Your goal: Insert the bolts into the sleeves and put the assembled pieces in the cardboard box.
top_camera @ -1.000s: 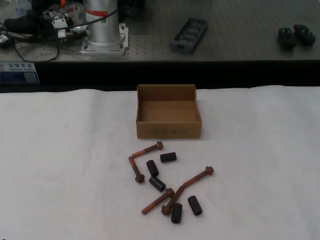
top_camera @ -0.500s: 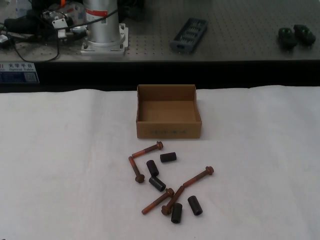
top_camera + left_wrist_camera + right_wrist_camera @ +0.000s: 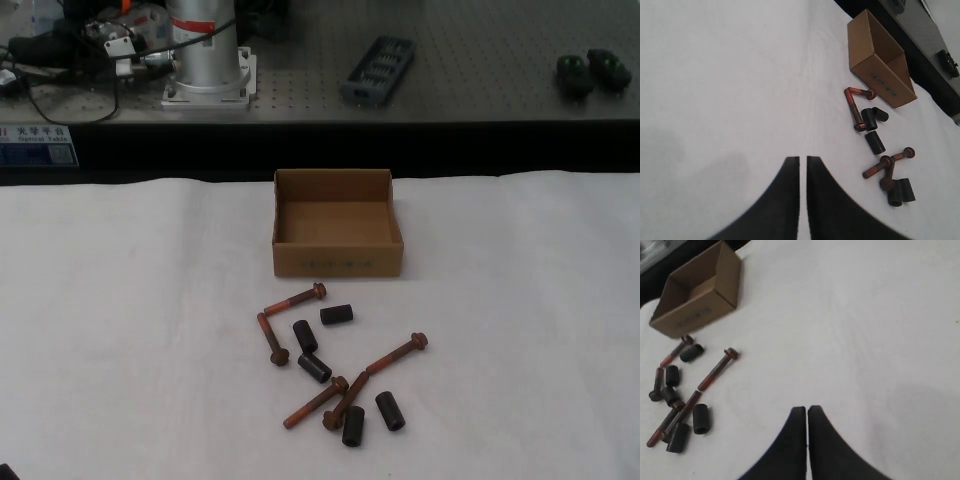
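Several rusty bolts and black sleeves lie loose on the white cloth in front of the open cardboard box (image 3: 338,262). One long bolt (image 3: 397,354) lies to the right of the pile, and another bolt (image 3: 336,315) lies nearest the box. My left gripper (image 3: 803,161) hangs shut over bare cloth, well short of the pile; it holds nothing. The box (image 3: 880,75) and a sleeve (image 3: 875,142) lie beyond it. My right gripper (image 3: 807,411) is shut too, with nothing in it, off to the side of the long bolt (image 3: 717,369) and the box (image 3: 695,315).
Behind the cloth runs a dark perforated bench with a silver post base (image 3: 205,60), a dark ribbed block (image 3: 378,68) and two small green-black parts (image 3: 592,72). Wide bare cloth (image 3: 120,330) spreads left and right of the pile.
A small dark tip has come into the bottom-left corner of the high view. Bolts, sleeves and box have not moved.
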Controlling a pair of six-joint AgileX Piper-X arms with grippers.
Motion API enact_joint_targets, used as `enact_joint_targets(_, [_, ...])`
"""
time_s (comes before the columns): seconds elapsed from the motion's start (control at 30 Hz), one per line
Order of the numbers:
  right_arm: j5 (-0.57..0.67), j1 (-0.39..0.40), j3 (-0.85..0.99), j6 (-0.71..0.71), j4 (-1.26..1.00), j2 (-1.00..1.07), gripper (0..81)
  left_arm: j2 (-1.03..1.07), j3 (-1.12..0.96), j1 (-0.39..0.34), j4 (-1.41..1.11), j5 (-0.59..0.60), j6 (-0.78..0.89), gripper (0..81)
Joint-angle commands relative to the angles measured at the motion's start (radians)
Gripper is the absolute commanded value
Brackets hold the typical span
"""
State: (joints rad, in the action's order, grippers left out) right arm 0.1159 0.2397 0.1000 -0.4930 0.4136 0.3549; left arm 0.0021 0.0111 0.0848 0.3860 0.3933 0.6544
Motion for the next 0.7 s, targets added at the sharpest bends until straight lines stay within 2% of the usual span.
enact_joint_targets(0.0, [0.064,-0.004,0.084,0.088,-0.025,0.147,2.5,-0.002,-0.011,-0.003,-0.015,0.004,0.026,4.4])
enact_joint_targets(0.1, [0.144,-0.004,0.173,0.18,-0.025,0.321,0.6,-0.002,-0.011,-0.003,-0.015,0.004,0.026,4.4])
enact_joint_targets(0.13, [0.167,-0.004,0.206,0.204,-0.025,0.384,3.1,-0.002,-0.011,-0.003,-0.014,0.0,0.026,4.4])
enact_joint_targets(0.2, [0.194,-0.004,0.272,0.225,-0.025,0.506,14.7,-0.002,-0.011,-0.003,-0.014,0.0,0.026,4.4])
enact_joint_targets(0.27, [0.194,-0.004,0.338,0.225,-0.025,0.627,31.7,-0.002,-0.011,-0.003,-0.014,0.0,0.026,4.4])
enact_joint_targets(0.33, [0.21,-0.004,0.397,0.225,-0.025,0.725,41.7,-0.002,-0.011,-0.003,-0.014,0.0,0.026,4.4])
enact_joint_targets(0.53, [0.308,0.035,0.572,0.219,-0.023,0.953,38.3,-0.002,-0.011,-0.003,-0.014,0.024,0.026,6.4])
enact_joint_targets(0.63, [0.308,0.103,0.643,0.219,-0.023,1.022,38.3,-0.002,-0.011,-0.003,-0.014,0.058,0.026,17.8])
enact_joint_targets(0.67, [0.306,0.128,0.665,0.219,-0.023,1.041,38.3,-0.002,-0.011,-0.003,-0.023,0.065,0.026,24.6])
